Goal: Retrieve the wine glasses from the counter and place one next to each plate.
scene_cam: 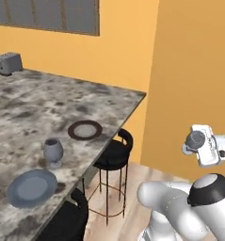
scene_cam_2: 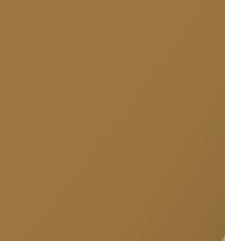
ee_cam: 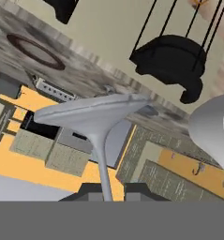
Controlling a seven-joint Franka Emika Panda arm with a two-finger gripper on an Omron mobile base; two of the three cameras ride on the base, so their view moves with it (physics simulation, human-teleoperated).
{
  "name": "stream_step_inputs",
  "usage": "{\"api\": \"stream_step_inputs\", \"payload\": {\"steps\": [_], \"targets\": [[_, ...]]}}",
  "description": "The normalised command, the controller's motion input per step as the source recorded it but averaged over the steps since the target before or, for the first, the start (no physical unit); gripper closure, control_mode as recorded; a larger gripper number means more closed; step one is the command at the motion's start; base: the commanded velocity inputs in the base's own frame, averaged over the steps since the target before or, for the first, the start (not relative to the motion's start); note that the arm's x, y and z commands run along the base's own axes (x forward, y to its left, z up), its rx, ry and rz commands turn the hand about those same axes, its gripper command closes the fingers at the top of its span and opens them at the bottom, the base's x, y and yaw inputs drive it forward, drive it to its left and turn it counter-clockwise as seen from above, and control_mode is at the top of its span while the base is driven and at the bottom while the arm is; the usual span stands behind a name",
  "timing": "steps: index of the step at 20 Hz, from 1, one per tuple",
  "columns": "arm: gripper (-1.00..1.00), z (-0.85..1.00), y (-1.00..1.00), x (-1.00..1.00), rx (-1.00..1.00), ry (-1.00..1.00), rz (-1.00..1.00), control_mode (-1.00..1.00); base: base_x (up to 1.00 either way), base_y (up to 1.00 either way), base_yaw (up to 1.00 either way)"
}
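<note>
Speckled stone bar top [scene_cam: 38,110]; matt grey goblet [scene_cam: 53,151]; pale translucent glass [ee_cam: 97,117]; black stool [scene_cam: 115,151] on thin metal legs.

We see a mottled grey-brown stone bar top [scene_cam: 34,113] carrying a blue-grey plate [scene_cam: 32,188] near its front edge, with a dark grey goblet [scene_cam: 53,152] standing upright just beyond it. Farther along lies a brown-rimmed plate [scene_cam: 85,130]. At the far corner sits what may be a toaster [scene_cam: 9,63].

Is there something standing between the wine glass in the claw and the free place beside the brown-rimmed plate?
Nothing visible blocks it. The claw grips the pale glass by its stem; the bar top around the brown-rimmed plate is bare. The dark goblet stands nearer the blue-grey plate.
</note>
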Motion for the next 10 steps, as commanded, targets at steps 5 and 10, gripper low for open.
{"api": "stream_step_inputs", "payload": {"steps": [5, 10], "targets": [[1.0, 0.0, 0.0, 0.0, 0.0, 0.0, 0.0, 1.0, 0.46, -0.44, 0.67], [1.0, 0.0, 0.0, 0.0, 0.0, 0.0, 0.0, 1.0, 0.07, -0.52, 0.69]]}}
